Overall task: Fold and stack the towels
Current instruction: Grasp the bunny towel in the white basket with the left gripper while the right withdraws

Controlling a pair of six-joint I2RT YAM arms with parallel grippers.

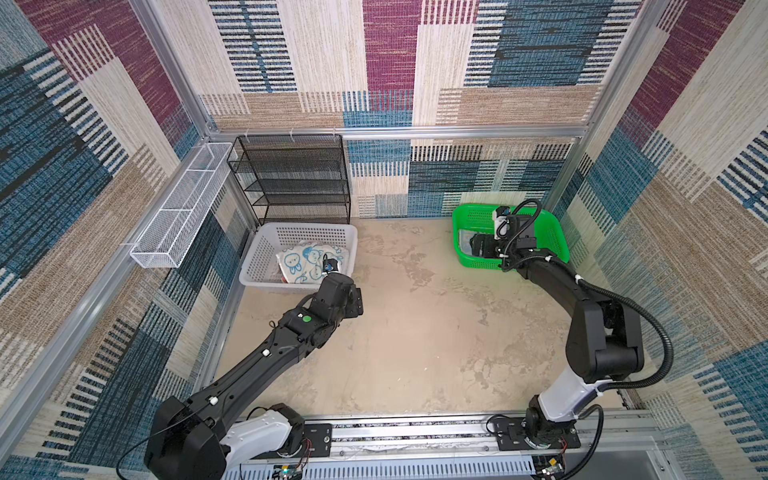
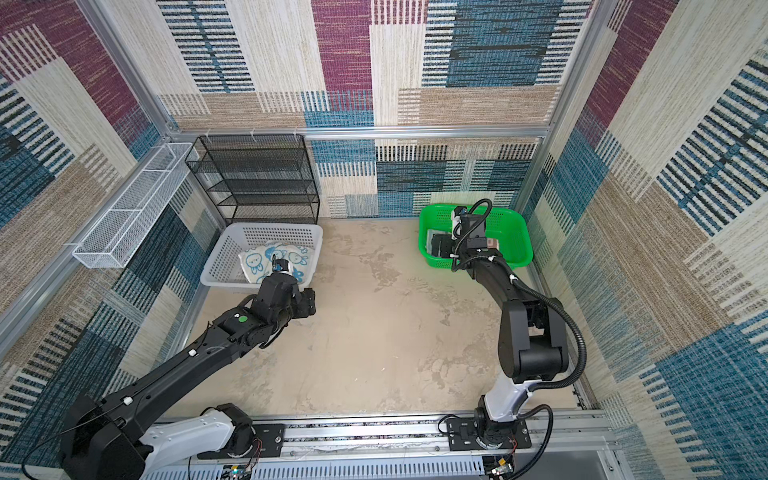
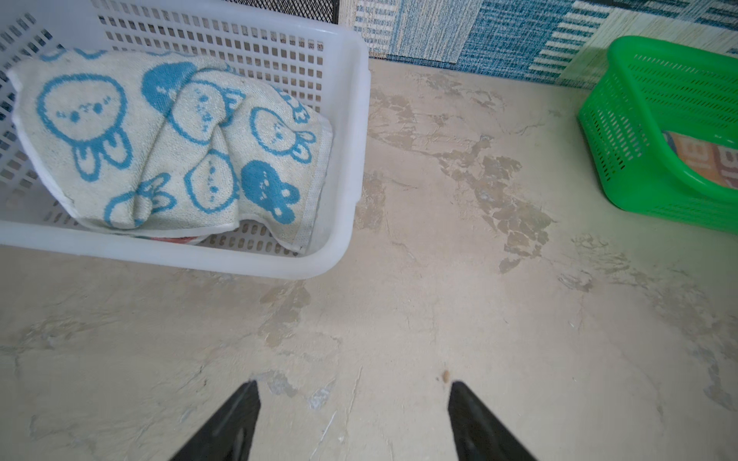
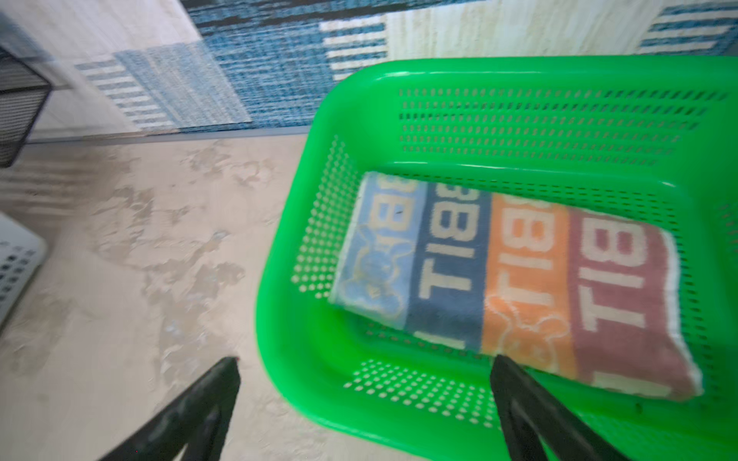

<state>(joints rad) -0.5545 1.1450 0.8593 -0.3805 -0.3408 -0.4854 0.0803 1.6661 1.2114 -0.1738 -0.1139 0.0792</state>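
Note:
A white towel with blue rabbit faces [image 3: 167,139] lies crumpled in the white basket [image 3: 351,159], seen in both top views [image 1: 305,259] [image 2: 266,257]. A sliver of red cloth [image 3: 175,240] shows under it. A striped towel with white letters [image 4: 507,279] lies folded flat in the green basket [image 4: 303,319]. My left gripper [image 3: 353,385] hangs open over bare table in front of the white basket's near right corner [image 1: 353,305]. My right gripper [image 4: 365,361] is open and empty, straddling the green basket's near rim [image 2: 440,245], one finger outside and one above the towel's edge.
A black mesh shelf [image 1: 291,178] stands against the back wall behind the white basket. A white wire tray [image 1: 178,208] is fixed to the left wall. The green basket [image 1: 548,232] sits in the back right corner. Beige table [image 1: 415,332] stretches between the baskets.

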